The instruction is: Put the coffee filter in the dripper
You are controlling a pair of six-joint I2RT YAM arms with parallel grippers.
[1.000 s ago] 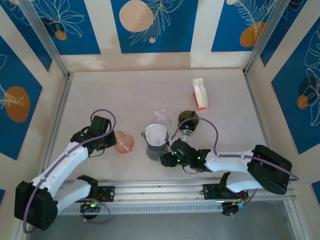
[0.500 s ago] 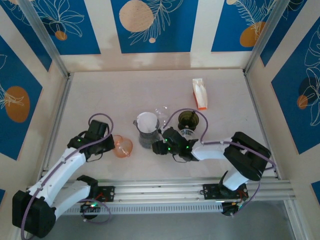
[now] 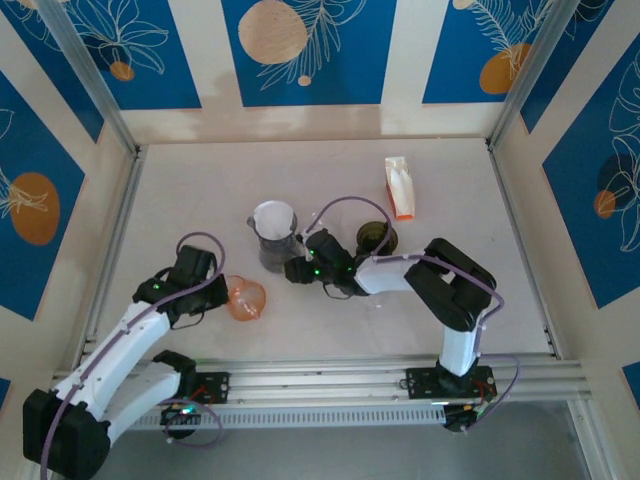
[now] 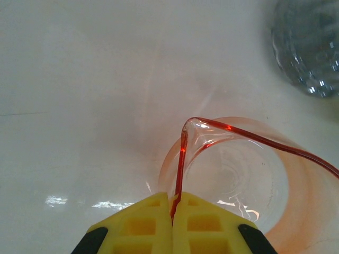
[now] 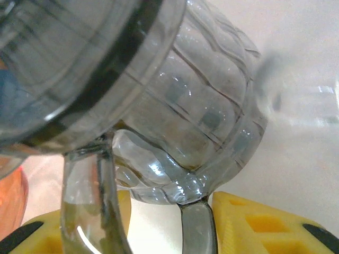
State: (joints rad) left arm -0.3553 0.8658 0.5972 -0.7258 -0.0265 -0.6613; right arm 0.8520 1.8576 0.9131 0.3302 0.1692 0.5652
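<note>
Toward the left of the table (image 3: 190,200), the left gripper (image 3: 215,290) is reaching right to an orange glass vessel (image 3: 246,298). The left wrist view is adding what the overhead cannot: its yellow fingertips (image 4: 143,222) are pressing together on the thin orange rim, just beside the pouring lip. Up and to the right, the grey glass dripper (image 3: 277,252) is sitting with the white coffee filter (image 3: 272,217) in its mouth, as seen from above. The right gripper (image 3: 298,270) is meeting the dripper's near side. In the right wrist view its fingers (image 5: 265,227) are clamping the clear handle (image 5: 90,211) under the ribbed bowl. Farther right, a dark round jar (image 3: 375,238) and a white-and-orange box (image 3: 400,187) are lying apart from both grippers.
</note>
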